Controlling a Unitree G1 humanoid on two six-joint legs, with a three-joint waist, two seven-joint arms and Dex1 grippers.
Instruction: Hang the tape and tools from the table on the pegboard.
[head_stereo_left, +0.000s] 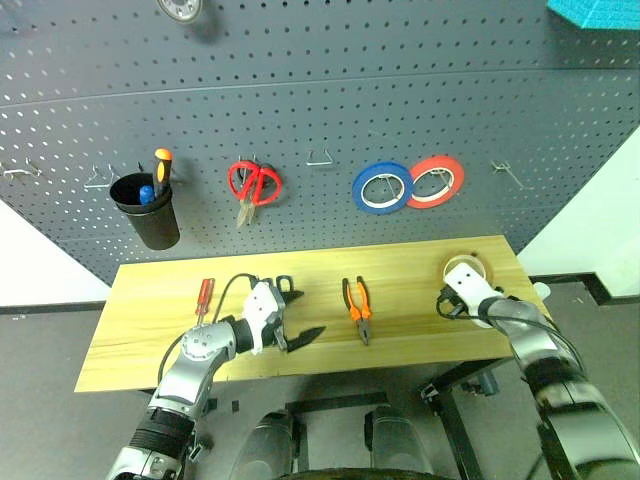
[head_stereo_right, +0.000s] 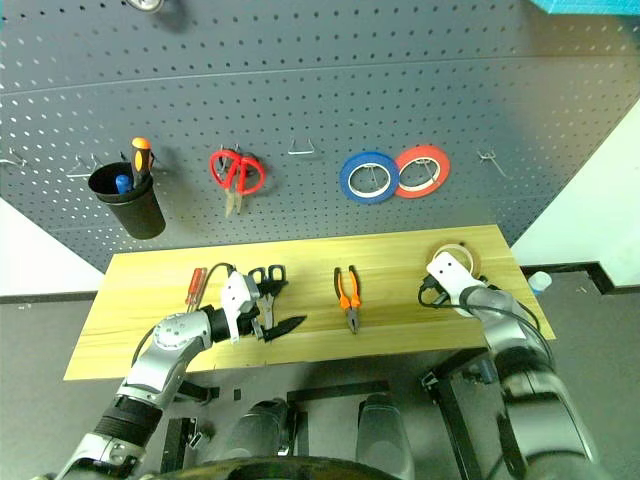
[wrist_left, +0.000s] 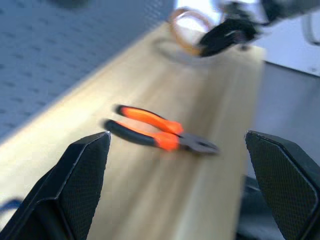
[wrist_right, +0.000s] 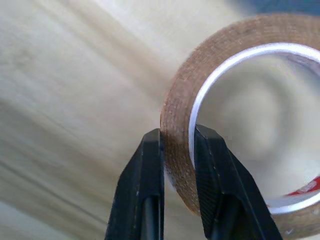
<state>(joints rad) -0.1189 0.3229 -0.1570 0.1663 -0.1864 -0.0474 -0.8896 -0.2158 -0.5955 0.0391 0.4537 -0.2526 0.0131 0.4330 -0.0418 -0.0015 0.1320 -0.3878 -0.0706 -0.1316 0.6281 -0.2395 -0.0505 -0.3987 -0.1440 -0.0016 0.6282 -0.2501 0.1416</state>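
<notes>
Right gripper clamped on the tape wall near the table's right back corner, apparently tilted up. Keep the pinch firm; thread the ring onto a free pegboard hook. Left gripper spread, empty.

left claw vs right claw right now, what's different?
Left claw is wide open and empty; right claw is shut on the tape, one finger outside the ring wall and one inside. Left claw hangs over the table near the scissors, facing the pliers; right claw is at the table's right end. Both have two black fingers.
</notes>
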